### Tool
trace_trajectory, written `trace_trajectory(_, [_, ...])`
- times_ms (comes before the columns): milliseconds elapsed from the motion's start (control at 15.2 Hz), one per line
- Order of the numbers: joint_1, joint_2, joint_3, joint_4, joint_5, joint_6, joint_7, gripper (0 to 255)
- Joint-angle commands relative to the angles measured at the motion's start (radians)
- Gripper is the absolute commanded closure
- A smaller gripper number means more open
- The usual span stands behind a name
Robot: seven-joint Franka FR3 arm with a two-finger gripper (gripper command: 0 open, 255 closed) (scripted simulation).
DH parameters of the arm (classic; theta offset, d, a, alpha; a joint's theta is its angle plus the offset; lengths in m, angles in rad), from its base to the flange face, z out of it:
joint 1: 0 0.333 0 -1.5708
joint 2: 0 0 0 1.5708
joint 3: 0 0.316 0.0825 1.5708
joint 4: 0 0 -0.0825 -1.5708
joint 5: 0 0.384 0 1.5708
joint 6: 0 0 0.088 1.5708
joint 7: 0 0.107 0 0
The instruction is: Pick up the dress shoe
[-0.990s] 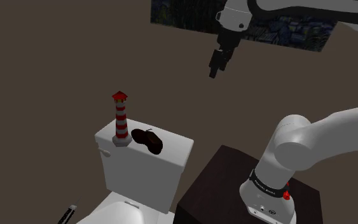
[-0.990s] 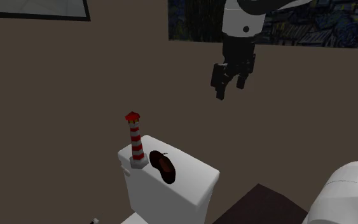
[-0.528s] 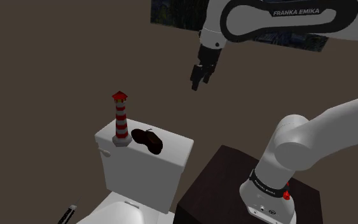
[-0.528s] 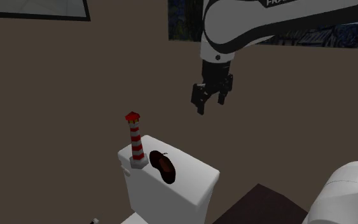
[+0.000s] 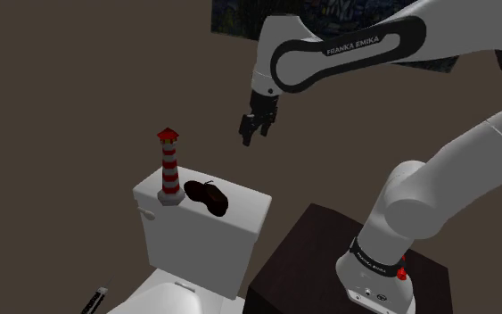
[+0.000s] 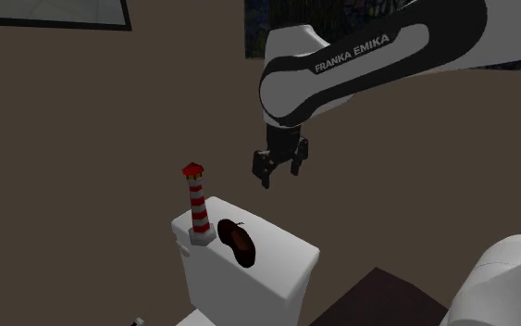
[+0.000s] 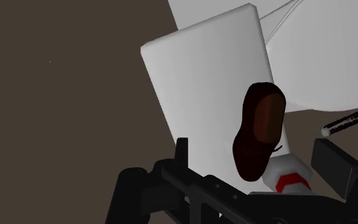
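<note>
A dark brown dress shoe (image 5: pixel 206 197) (image 6: pixel 235 241) (image 7: pixel 258 129) lies on the white toilet tank lid (image 5: pixel 244 210) (image 6: pixel 281 250) (image 7: pixel 203 76), right beside a red-and-white striped lighthouse figure (image 5: pixel 168 168) (image 6: pixel 196 206) (image 7: pixel 289 180). My black gripper (image 5: pixel 251 136) (image 6: pixel 278 175) hangs in the air above the tank, to the shoe's upper right in both exterior views. Its fingers (image 7: pixel 333 162) stand apart, open, with nothing between them. In the wrist view the shoe lies far below, between the fingers.
The tank stands against a brown wall (image 5: pixel 79 89). Below it lies the white toilet bowl (image 5: pixel 164 294), with a thin dark brush handle (image 5: pixel 94 301) (image 7: pixel 349 121) beside it. A dark picture (image 6: pixel 452 42) hangs on the wall, and my dark stand (image 5: pixel 311 259) sits to the tank's right.
The arm has swung down and to the left in both exterior views, bringing the open gripper from up by the picture to just above the tank. Shoe and lighthouse have not moved.
</note>
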Motion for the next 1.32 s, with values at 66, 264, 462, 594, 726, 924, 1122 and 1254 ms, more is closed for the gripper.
trace_trajectory(66, [0.002, 0.107, 0.016, 0.006, 0.008, 0.099, 0.035, 0])
trace_trajectory(264, [0.002, 0.218, 0.028, 0.033, 0.009, 0.18, 0.065, 0])
trace_trajectory(462, [0.003, 0.333, 0.037, 0.072, 0.007, 0.253, 0.095, 0])
trace_trajectory(594, [0.005, 0.411, 0.042, 0.105, 0.003, 0.297, 0.115, 0])
trace_trajectory(726, [0.008, 0.489, 0.045, 0.143, -0.002, 0.336, 0.135, 0])
trace_trajectory(924, [0.015, 0.607, 0.047, 0.209, -0.01, 0.386, 0.163, 0])
trace_trajectory(1122, [0.022, 0.69, 0.045, 0.254, -0.018, 0.423, 0.181, 0])
trace_trajectory(1254, [0.024, 0.71, 0.042, 0.25, -0.023, 0.446, 0.185, 0])
